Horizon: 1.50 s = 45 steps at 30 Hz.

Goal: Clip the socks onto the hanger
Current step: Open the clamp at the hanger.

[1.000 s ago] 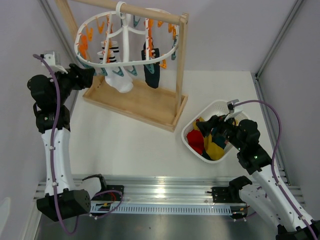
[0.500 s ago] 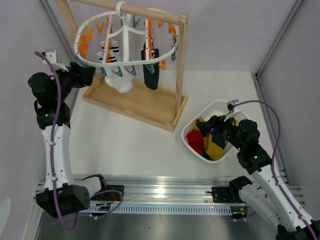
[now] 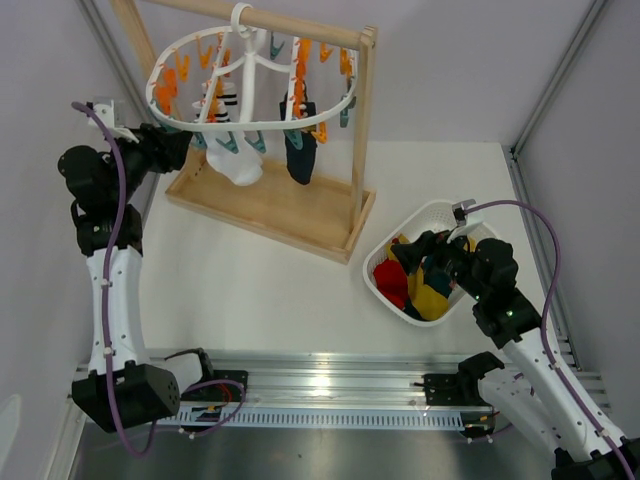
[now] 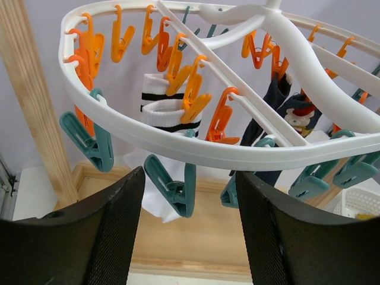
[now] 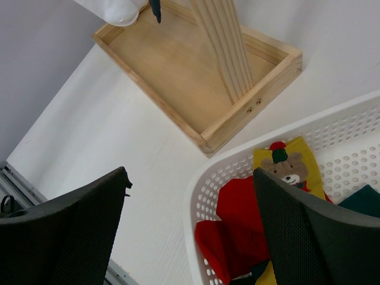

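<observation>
The white oval hanger (image 3: pixel 262 127) hangs by its hook from the wooden rack bar, with orange and teal pegs dangling. A white black-striped sock (image 3: pixel 240 166) and a navy sock (image 3: pixel 300 156) are clipped to it. My left gripper (image 3: pixel 178 148) is open at the ring's left side, just under the hanger rim (image 4: pixel 237 155). A teal peg (image 4: pixel 175 187) dangles just beyond its fingertips, untouched. The striped sock (image 4: pixel 159 110) and navy sock (image 4: pixel 290 113) hang behind. My right gripper (image 3: pixel 425 250) hovers open over the basket, above a red sock (image 5: pixel 243 219) and a yellow bear sock (image 5: pixel 289 165).
The wooden rack (image 3: pixel 362 130) stands on a shallow wooden tray base (image 3: pixel 270 205) at the back left. A white perforated basket (image 3: pixel 432 212) with several socks sits at the right. Rack base corner (image 5: pixel 261 107) lies close to the basket rim (image 5: pixel 199 196).
The hanger has swung slightly on its hook and the hanging socks shifted a little left. The left gripper's jaws have narrowed slightly. The right arm has not moved.
</observation>
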Available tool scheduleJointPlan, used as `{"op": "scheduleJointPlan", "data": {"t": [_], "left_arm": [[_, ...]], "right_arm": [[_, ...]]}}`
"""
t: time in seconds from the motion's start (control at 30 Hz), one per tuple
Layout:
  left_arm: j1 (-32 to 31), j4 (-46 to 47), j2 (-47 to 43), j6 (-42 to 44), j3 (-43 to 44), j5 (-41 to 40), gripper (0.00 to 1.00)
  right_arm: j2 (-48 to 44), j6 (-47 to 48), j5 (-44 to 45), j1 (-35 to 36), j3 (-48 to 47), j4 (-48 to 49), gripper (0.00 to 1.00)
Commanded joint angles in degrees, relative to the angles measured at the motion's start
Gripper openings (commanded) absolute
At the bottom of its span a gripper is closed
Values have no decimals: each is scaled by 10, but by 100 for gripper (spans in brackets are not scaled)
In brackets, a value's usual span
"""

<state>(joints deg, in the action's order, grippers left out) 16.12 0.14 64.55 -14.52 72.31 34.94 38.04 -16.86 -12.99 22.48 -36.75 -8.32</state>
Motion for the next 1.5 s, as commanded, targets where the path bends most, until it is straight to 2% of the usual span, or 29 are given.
{"op": "scheduleJointPlan", "data": {"t": [0.0, 0.37, 0.53, 0.63, 0.73, 0.87, 1.0, 1.47], "left_arm": [[6, 46, 0, 2, -6, 20, 65], [6, 68, -3, -15, -16, 32, 43], [2, 73, -14, -20, -26, 25, 39], [1, 73, -21, -16, -33, 22, 43], [1, 61, -23, -8, -35, 10, 55], [1, 44, -31, 0, -38, -6, 61], [7, 30, -41, 11, -39, -13, 64], [33, 21, -30, 2, -30, 49, 69]], "right_arm": [[2, 8, -7, -2, 1, 22, 89], [1, 8, -6, -2, 2, 23, 89], [1, 8, -5, -2, 3, 23, 89], [0, 8, -6, -2, 3, 22, 89], [-1, 8, -7, -2, 2, 22, 89], [-2, 8, -7, -2, 3, 22, 89], [-2, 8, -11, -2, 2, 23, 89], [-2, 9, -23, -2, 7, 30, 89]]}}
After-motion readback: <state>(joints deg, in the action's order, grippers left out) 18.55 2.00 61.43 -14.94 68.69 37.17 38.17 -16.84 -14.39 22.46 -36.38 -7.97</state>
